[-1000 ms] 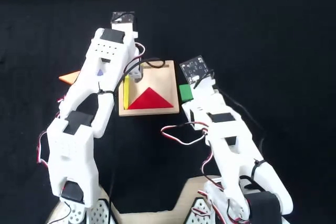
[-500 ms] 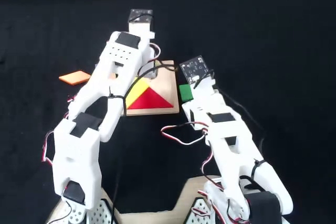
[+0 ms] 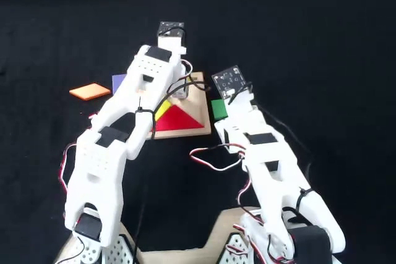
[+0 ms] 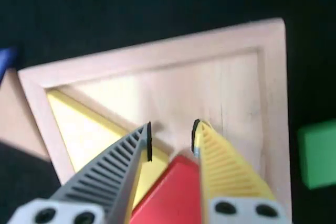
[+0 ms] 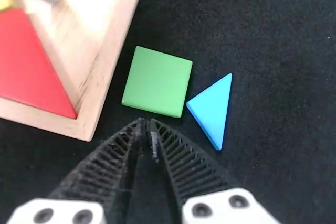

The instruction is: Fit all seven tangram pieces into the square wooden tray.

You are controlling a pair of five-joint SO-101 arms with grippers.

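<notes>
The left end effector (image 4: pixel 171 140) hangs slightly open over the tray (image 4: pixel 157 51), above the red triangle (image 4: pixel 173 198) and yellow triangle (image 4: pixel 89 129) lying inside it. The right end effector (image 5: pixel 146 132) is closed, close to the green square (image 5: pixel 157 81) just right of the tray. The pieces look thin, stiff, light and smooth. Pinching the square across two parallel edges seems the safest hold.
</notes>
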